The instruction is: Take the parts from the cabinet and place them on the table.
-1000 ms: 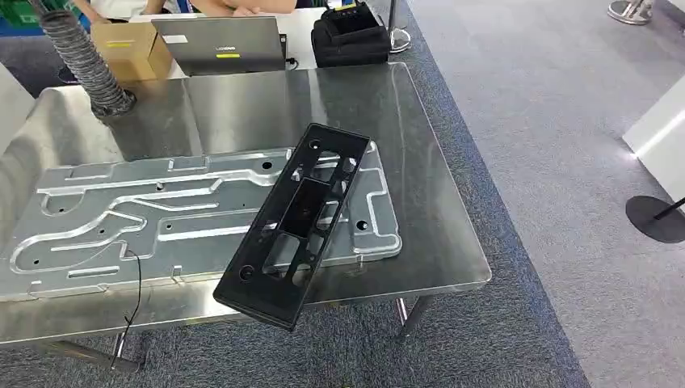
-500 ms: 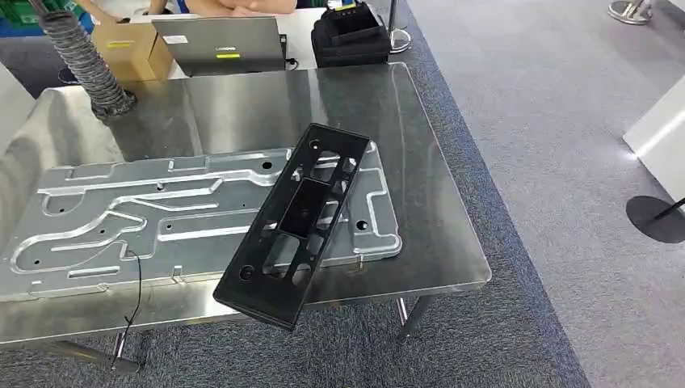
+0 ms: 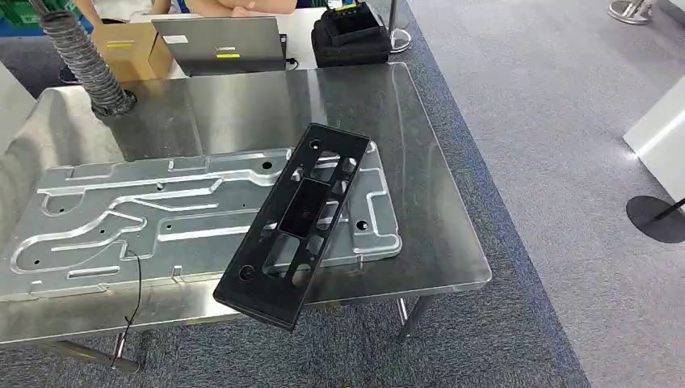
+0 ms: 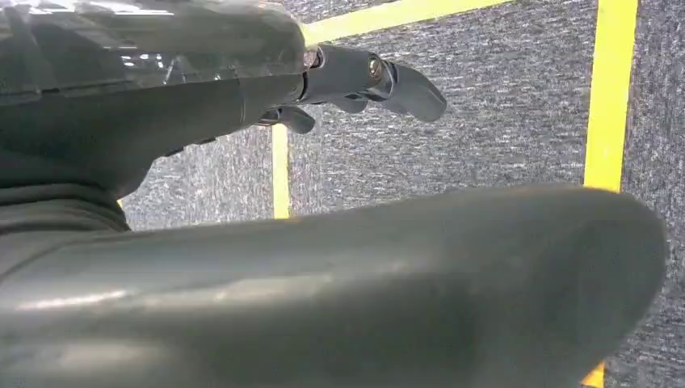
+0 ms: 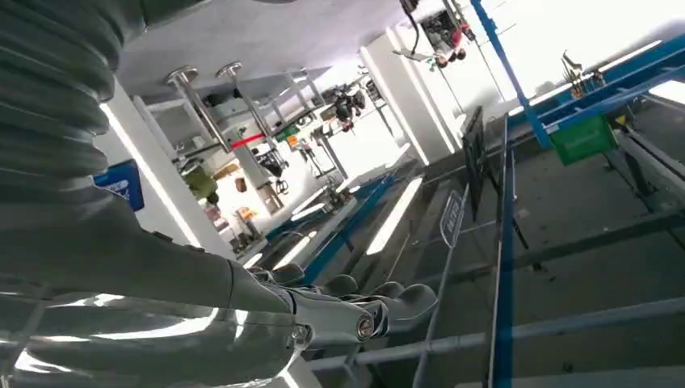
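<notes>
In the head view, you had the black part (image 3: 295, 224) already on the counter (image 3: 420, 162). It lay slanted across the right end of the large grey plate (image 3: 145, 218), and its lower end passed over the near edge of the counter. So this part looked delivered; whether more parts waited in the cabinet I could not tell. Nothing differed from the earlier frames.

In the left wrist view, the left hand (image 4: 339, 89) grasped nothing, fingers stretched above the carpet.

In the right wrist view, the right hand (image 5: 355, 311) also was released, fingers apart.

The long black part (image 3: 292, 225) lies diagonally across the grooved metal plate (image 3: 161, 222), overhanging the table (image 3: 436, 242) edge.
</notes>
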{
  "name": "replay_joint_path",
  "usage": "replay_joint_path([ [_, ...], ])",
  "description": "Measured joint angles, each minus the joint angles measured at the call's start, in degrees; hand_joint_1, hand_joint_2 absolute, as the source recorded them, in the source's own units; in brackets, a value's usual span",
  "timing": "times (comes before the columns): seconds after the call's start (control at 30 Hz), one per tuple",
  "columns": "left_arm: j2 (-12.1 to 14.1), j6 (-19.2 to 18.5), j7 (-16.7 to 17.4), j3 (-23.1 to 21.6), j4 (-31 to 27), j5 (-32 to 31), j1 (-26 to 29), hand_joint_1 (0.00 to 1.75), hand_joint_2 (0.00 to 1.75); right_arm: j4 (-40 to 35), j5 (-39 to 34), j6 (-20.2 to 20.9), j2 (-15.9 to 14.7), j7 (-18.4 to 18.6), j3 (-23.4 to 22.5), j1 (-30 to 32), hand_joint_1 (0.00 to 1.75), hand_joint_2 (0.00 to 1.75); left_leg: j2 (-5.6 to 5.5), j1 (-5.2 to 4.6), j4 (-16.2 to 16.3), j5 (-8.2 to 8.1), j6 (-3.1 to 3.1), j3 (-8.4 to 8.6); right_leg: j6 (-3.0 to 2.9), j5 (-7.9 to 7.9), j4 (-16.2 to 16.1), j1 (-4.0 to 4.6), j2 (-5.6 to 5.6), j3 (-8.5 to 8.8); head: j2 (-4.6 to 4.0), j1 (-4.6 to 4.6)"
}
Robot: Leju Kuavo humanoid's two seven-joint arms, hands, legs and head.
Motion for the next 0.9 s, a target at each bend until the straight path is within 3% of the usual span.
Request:
replay_joint_path([
  [0.2, 0.00, -0.02, -0.15, -0.02, 0.00, 0.00, -0.05, 0.00, 0.00, 0.00, -0.39, 0.00, -0.02, -0.26, -0.02, 0.33, 0.00, 1.75, 0.02, -0.05, -0.13, 0.11, 0.19, 0.01, 0.25, 0.11, -0.11, -0.03, -0.01, 0.07, 0.00, 0.00],
  [0.23, -0.22, -0.22, -0.50, -0.04, 0.00, 0.02, -0.20, 0.00, 0.00, 0.00, -1.42, -0.04, -0.13, -1.23, -0.09, 0.55, 0.00, 1.75, 0.47, 1.04, -2.34, 1.48, 0.73, 0.96, 0.90, -3.41, 4.03, -0.12, -0.12, -1.51, 0.00, 0.00],
  [0.3, -0.24, -0.37, -0.70, -0.06, 0.00, 0.07, -0.21, 0.00, 0.00, -0.02, -1.97, -0.02, -0.15, -1.94, 0.00, 0.81, 0.00, 1.75, 0.60, 1.17, -2.33, 1.52, 0.64, 0.75, 1.73, -7.92, 12.89, -0.75, -0.21, -5.46, 0.00, 0.00],
  [0.33, -0.28, -0.37, -0.81, -0.07, 0.00, 0.07, -0.20, 0.00, 0.00, -0.02, -2.12, -0.02, -0.15, -2.19, 0.00, 0.85, 0.00, 1.75, 0.66, 1.25, -2.30, 1.54, 0.55, 0.69, 2.13, -8.91, 16.09, -1.12, -0.25, -6.86, 0.00, 0.00],
  [0.37, -0.28, -0.52, -0.85, -0.09, 0.00, 0.09, -0.20, 0.00, 0.00, -0.02, -2.27, -0.02, -0.15, -2.36, 0.00, 0.93, 0.00, 1.75, 0.66, 1.43, -2.23, 1.51, 0.27, 0.69, 2.53, -8.46, 16.72, -1.48, -0.32, -7.03, 0.00, 0.00],
  [0.4, -0.28, -0.57, -0.85, -0.11, 0.00, 0.09, -0.20, 0.00, 0.00, -0.02, -2.36, -0.02, -0.17, -2.60, 0.00, 1.16, 0.00, 1.75, 0.66, 1.72, -2.11, 1.42, -0.05, 0.72, 3.00, -6.70, 14.40, -1.88, -0.41, -5.72, 0.00, 0.00],
  [0.47, -0.28, -0.70, -0.85, -0.20, 0.00, 0.09, -0.23, 0.00, 0.00, -0.02, -2.36, -0.02, -0.17, -2.80, 0.00, 1.42, 0.00, 1.75, 0.63, 2.52, -1.31, 0.96, -1.01, 0.70, 4.08, -1.69, 3.69, -2.71, -0.69, 0.12, 0.00, 0.00],
  [0.5, -0.17, -0.70, -0.83, -0.28, 0.02, 0.09, -0.25, 0.00, 0.00, -0.04, -2.36, -0.02, -0.20, -2.93, 0.02, 1.46, 0.00, 1.75, 0.63, 2.30, -0.73, 0.58, -1.69, 0.63, 4.68, -1.50, -0.66, -3.20, -0.73, 2.20, 0.00, 0.02],
  [0.53, -0.06, -0.66, -0.83, -0.35, 0.13, 0.09, -0.29, 0.00, 0.00, -0.04, -2.38, -0.02, -0.26, -2.93, 0.05, 1.67, 0.00, 1.75, 0.43, 2.14, -0.45, 0.33, -2.28, 0.52, 4.02, -1.83, -0.12, -2.47, -0.07, 1.97, 0.00, 0.02],
  [0.57, -0.09, -0.63, -0.83, -0.42, 0.13, 0.11, -0.36, 0.00, 0.00, -0.07, -2.32, -0.02, -0.26, -2.99, 0.00, 1.85, 0.00, 1.75, 0.43, 2.07, -0.54, 0.36, -2.71, 0.60, 2.56, -1.80, 0.32, -2.48, 0.02, 1.83, 0.00, -0.13],
  [0.67, -0.15, -0.33, -0.83, -0.55, 0.11, 0.17, -0.40, 0.00, 0.00, -0.07, -2.29, -0.02, -0.33, -2.73, -0.02, 2.29, 0.00, 1.75, 0.45, 2.39, -0.65, 0.30, -3.81, 0.86, 1.03, -1.74, 0.41, -2.35, 0.06, 1.62, 0.00, -0.11],
  [0.7, -0.15, -0.28, -0.83, -0.57, 0.13, 0.20, -0.39, 0.00, 0.00, -0.07, -2.10, -0.02, -0.33, -2.73, -0.04, 2.32, 0.00, 1.75, 0.47, 2.47, 0.34, -0.61, -3.81, 0.67, 0.52, -1.63, 0.36, -2.28, -0.06, 1.61, 0.00, -0.11],
  [0.73, -0.15, -0.20, -0.85, -0.63, 0.13, 0.15, -0.41, 0.00, 0.00, -0.09, -1.83, -0.02, -0.35, -2.71, -0.04, 2.38, 0.00, 1.75, 0.48, 2.38, 3.24, -2.81, -3.65, -0.57, 0.09, -1.60, 0.37, -2.04, -0.07, 1.56, 0.00, -0.11],
  [0.8, -0.15, -0.20, -0.85, -0.94, 0.13, -0.04, -0.38, 0.00, 0.00, -0.09, -1.60, -0.02, -0.35, -2.30, -0.02, 2.49, 0.00, 1.75, 0.48, 2.08, 12.95, -7.85, -3.35, -4.97, -0.44, -1.55, 0.39, -1.45, -0.13, 1.35, 0.00, -0.11],
  [0.83, -0.15, -0.20, -0.85, -1.03, 0.11, -0.13, -0.34, 0.00, 0.00, -0.09, -1.35, -0.02, -0.35, -2.01, 0.00, 2.52, 0.00, 1.75, 0.48, 1.91, 17.02, -9.22, -3.13, -6.86, -0.63, -1.54, 0.44, -1.09, -0.13, 1.23, 0.00, -0.11],
  [0.87, -0.15, -0.20, -0.85, -1.09, 0.13, -0.22, -0.30, 0.00, 0.00, -0.09, -1.18, -0.02, -0.35, -1.90, 0.00, 2.54, 0.00, 1.75, 0.48, 1.78, 18.42, -9.05, -2.81, -7.54, -0.77, -1.54, 0.45, -0.73, -0.13, 1.21, 0.00, -0.11],
  [0.9, -0.15, -0.20, -0.83, -1.20, 0.13, -0.26, -0.29, 0.00, 0.00, -0.09, -0.94, -0.02, -0.35, -1.68, 0.00, 2.58, 0.00, 1.75, 0.48, 1.54, 16.97, -7.61, -2.27, -6.81, -0.86, -1.57, 0.45, -0.38, -0.11, 1.27, 0.00, -0.11],
])
